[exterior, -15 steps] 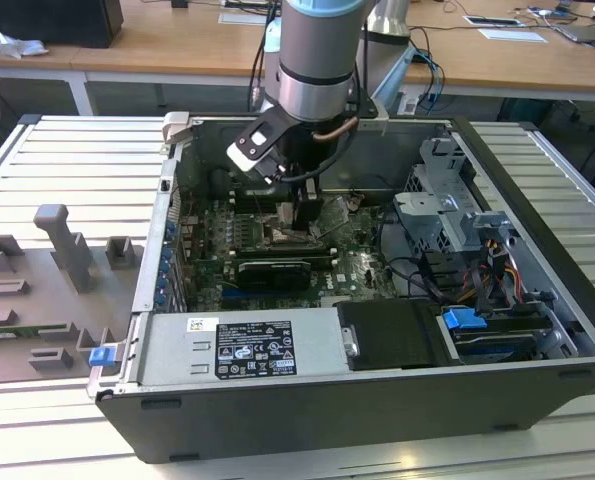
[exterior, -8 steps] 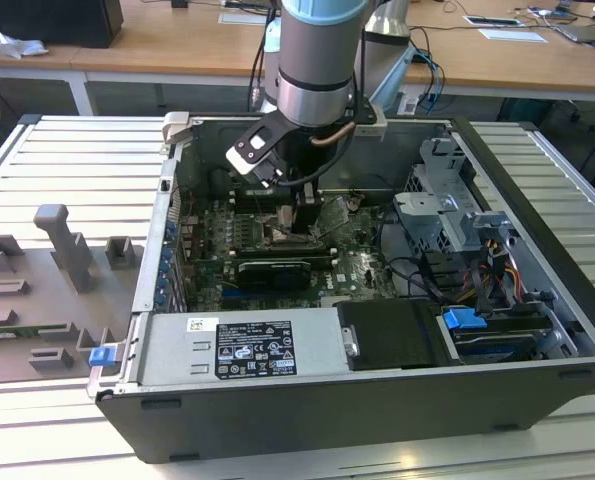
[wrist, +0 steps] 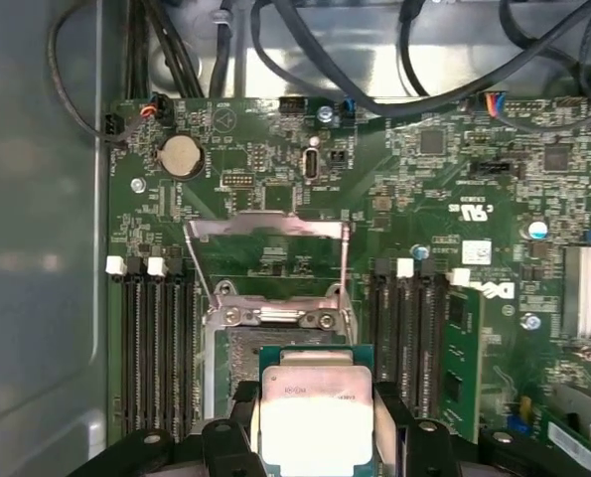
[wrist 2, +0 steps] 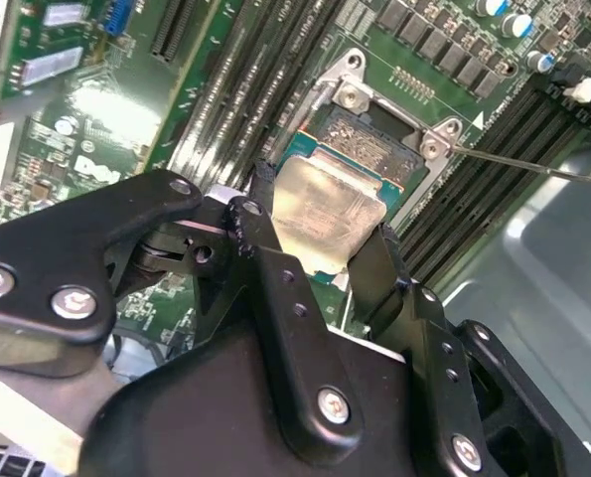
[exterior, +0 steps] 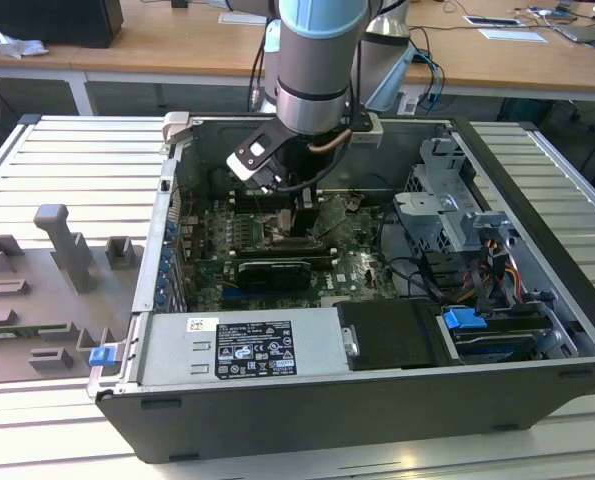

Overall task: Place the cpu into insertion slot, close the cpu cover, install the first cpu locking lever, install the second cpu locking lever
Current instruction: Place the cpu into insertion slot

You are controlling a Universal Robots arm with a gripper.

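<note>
My gripper (wrist 2: 320, 237) is shut on the cpu (wrist 2: 320, 211), a flat square chip with a pale silver top on a green edge. One black finger (wrist 2: 258, 234) presses each side of it. The cpu hangs tilted just above the insertion slot (wrist 2: 372, 139), a square socket with a dark centre and silver screws at its rim. In the first wrist view the cpu (wrist: 317, 417) covers one end of the insertion slot (wrist: 267, 348). The cpu cover (wrist: 265, 227) stands raised open beyond the socket. In the exterior view the gripper (exterior: 305, 222) reaches down into the open computer case.
Long black memory slots (wrist: 151, 348) flank the socket, and one green memory stick (wrist: 461, 358) stands upright in them. A thin metal lever (wrist 2: 533, 165) sticks out beside the socket. A black graphics card (exterior: 274, 272), power supply (exterior: 242, 345), drive cage (exterior: 447, 215) and cables crowd the case.
</note>
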